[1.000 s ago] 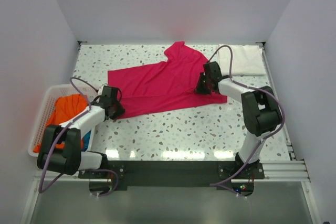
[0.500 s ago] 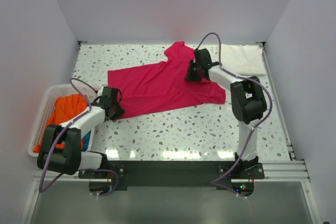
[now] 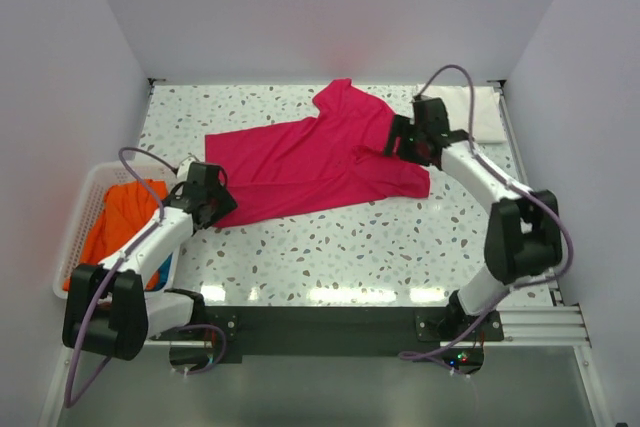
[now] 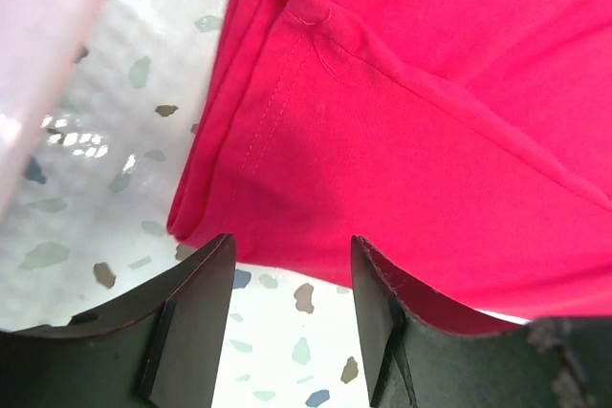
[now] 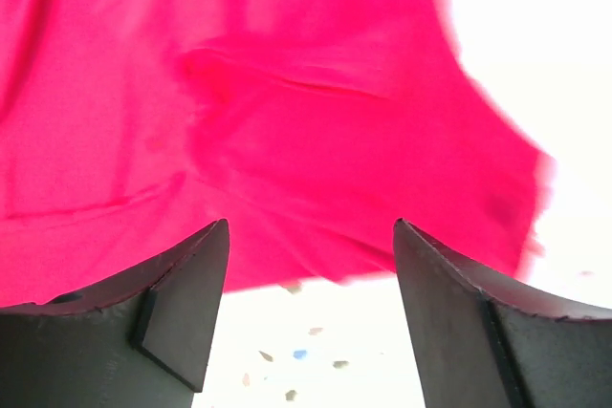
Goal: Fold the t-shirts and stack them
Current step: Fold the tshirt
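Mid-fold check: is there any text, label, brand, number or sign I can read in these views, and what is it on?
None readable.
The pink t-shirt shows only plain cloth and stitching, with no print or tag.
The white folded t-shirt, the orange t-shirt and the basket carry no visible marks.
Any lettering on the right arm's base is too small to tell.
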Controlling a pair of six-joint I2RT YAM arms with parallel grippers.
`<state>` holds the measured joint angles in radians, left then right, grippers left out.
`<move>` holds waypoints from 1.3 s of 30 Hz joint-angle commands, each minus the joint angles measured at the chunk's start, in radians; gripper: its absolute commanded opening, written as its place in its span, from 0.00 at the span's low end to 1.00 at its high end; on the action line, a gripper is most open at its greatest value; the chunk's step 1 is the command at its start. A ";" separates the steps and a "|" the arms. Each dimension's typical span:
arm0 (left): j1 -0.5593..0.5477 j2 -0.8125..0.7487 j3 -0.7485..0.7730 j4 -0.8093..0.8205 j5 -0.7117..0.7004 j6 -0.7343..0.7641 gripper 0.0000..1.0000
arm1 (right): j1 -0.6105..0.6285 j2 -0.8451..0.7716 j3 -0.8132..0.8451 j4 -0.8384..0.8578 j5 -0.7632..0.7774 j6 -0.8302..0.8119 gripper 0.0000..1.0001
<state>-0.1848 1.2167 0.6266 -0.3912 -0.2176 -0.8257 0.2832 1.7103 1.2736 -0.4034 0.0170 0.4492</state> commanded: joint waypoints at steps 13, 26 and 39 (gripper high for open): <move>-0.002 -0.086 -0.028 -0.083 -0.112 -0.058 0.54 | -0.216 -0.255 -0.416 0.121 0.004 0.091 0.56; -0.002 0.010 -0.074 0.014 -0.135 -0.082 0.53 | -0.230 -0.124 -0.410 0.198 -0.003 0.111 0.52; -0.002 0.138 -0.091 0.087 -0.183 -0.107 0.35 | -0.269 -0.077 -0.362 0.183 -0.015 0.105 0.15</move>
<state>-0.1989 1.3029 0.5659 -0.3347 -0.3702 -0.8906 0.0296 1.6310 0.8642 -0.2382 0.0025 0.5564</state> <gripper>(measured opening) 0.382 0.181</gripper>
